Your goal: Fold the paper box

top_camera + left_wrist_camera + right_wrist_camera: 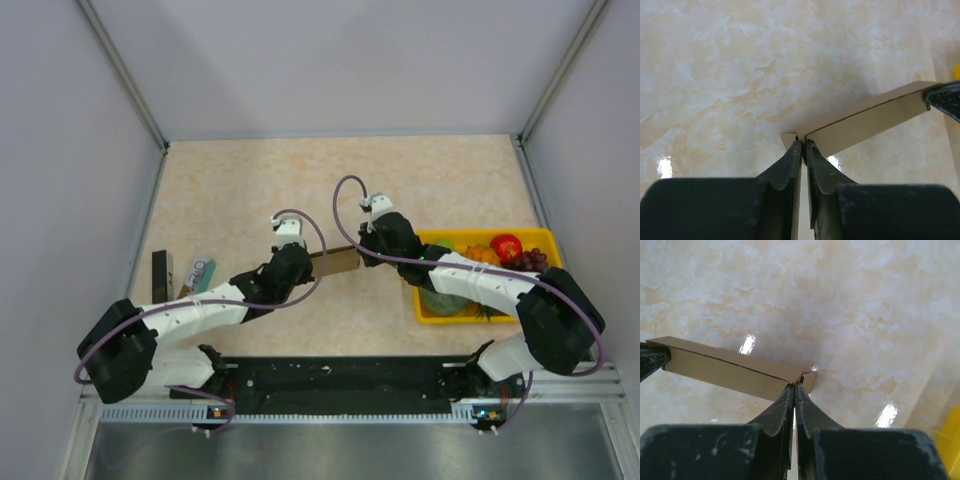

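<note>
In the top view, the paper box [337, 262] is seen as a narrow brown strip left of the yellow tray [545, 236], apart from it, over the marbled surface [250, 180]. Its end farther from the tray is pinched by the left claw [314, 266], and its nearer end by the right claw [360, 252].

In the left wrist view, the left claw [803, 146] is pressed together on a small flap at the box's end. The opened-out box [865, 125] runs toward a sliver of the tray [956, 71], and its far end is gripped by one of the right claw's fingers [944, 99].

In the right wrist view, the right claw [794, 387] is clamped on the opposite end flap. The box [725, 367] stretches away from the tray's corner [951, 435]. Whether the box touches the surface cannot be told.
</note>
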Tool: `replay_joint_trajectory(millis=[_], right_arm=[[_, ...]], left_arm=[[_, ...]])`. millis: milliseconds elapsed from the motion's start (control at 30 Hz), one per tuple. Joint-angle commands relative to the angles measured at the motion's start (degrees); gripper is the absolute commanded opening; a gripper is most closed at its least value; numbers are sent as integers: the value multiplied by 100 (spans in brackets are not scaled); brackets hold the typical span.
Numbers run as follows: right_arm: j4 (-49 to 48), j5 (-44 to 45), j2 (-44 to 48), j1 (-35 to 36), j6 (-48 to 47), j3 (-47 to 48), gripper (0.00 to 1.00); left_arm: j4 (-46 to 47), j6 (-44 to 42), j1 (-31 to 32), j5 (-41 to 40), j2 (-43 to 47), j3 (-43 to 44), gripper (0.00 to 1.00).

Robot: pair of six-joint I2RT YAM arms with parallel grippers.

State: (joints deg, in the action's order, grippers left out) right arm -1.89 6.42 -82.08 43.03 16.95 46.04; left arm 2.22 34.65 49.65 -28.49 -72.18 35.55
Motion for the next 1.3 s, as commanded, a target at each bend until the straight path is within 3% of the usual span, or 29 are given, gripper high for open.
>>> replay_joint_trajectory(millis=[0,300,333,367,400,467,600,667,767,833,1067,1100,1167,1267], right_arm=[[48,44,26,101,-77,-306,0],[136,105,35,101,-34,-210,0],[145,106,26,109,-34,-192,0],[163,97,17,110,-34,-183,0],[180,105,8,110,-51,-157,0],[172,97,26,101,-60,-131,0],[347,123,43,110,-34,-17,0],[417,141,17,118,10,36,0],[400,88,8,118,63,80,0],[409,88,8,110,72,89,0],[497,97,26,118,80,142,0],[505,79,26,118,72,168,0],[532,53,-9,127,80,194,0],[558,18,-36,136,63,247,0]], left_arm=[[-670,129,98,1003,178,-303,20],[-1012,138,80,1855,1205,-487,57],[-1039,155,63,1952,1346,-514,62],[-1187,199,28,2048,1617,-523,79],[-1276,234,-51,2258,1759,-532,89],[-1504,470,-209,2505,2171,-549,95],[-1129,1471,-1620,4250,2709,-829,96],[-917,2280,-2141,4623,2719,-900,98],[-680,3159,-2485,5001,2369,-874,98],[-49,3651,-2547,5195,2131,-901,98],[1156,4654,-2618,5362,997,-874,98],[1410,4804,-2618,5441,900,-1066,95],[2295,5033,-2714,5599,706,-1313,79],[1900,4578,-2803,5574,714,-1367,55]])
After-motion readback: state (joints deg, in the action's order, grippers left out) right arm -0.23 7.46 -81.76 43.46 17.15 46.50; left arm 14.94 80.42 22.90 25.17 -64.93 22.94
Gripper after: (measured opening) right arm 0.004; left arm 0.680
